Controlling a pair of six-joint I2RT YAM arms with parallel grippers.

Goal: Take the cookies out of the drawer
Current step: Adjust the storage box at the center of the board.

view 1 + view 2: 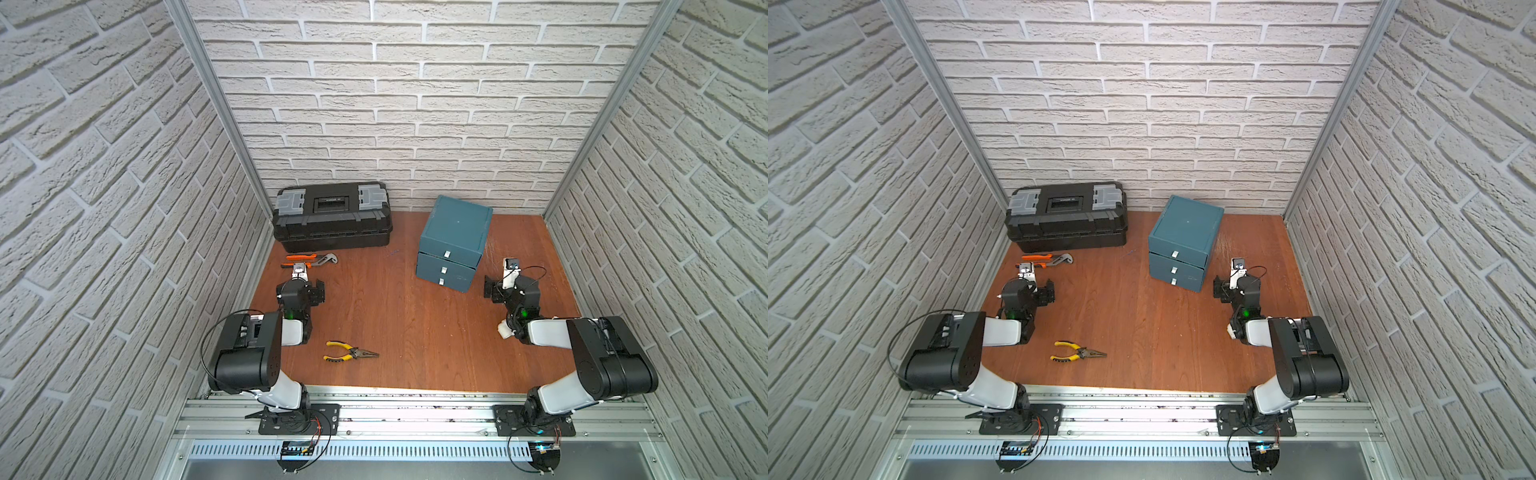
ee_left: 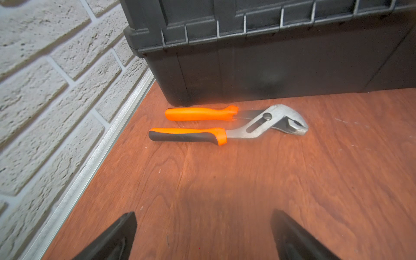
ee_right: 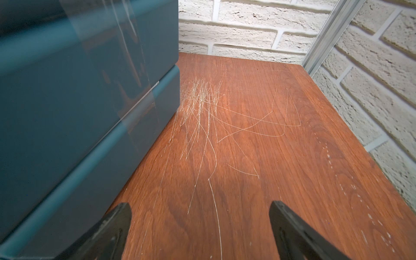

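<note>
The cookies are hidden from every view. A teal cabinet (image 1: 455,226) (image 1: 1185,228) with three stacked drawers stands at the back right of the wooden table, and all the drawers (image 1: 444,270) are pushed in. In the right wrist view my right gripper (image 3: 200,203) is open and empty, low over the table, with the cabinet's side wall (image 3: 78,112) just beside it. The right arm (image 1: 513,291) sits to the right of the cabinet. My left gripper (image 2: 203,212) is open and empty, facing the orange-handled pliers (image 2: 225,123). The left arm (image 1: 297,291) is at the table's left side.
A shut black toolbox (image 1: 332,218) (image 2: 270,56) stands at the back left, with the orange-handled pliers (image 1: 309,259) lying in front of it. Yellow-handled pliers (image 1: 349,352) lie near the front. Brick walls close in three sides, with bare scratched wood (image 3: 247,135) between the cabinet and the right wall.
</note>
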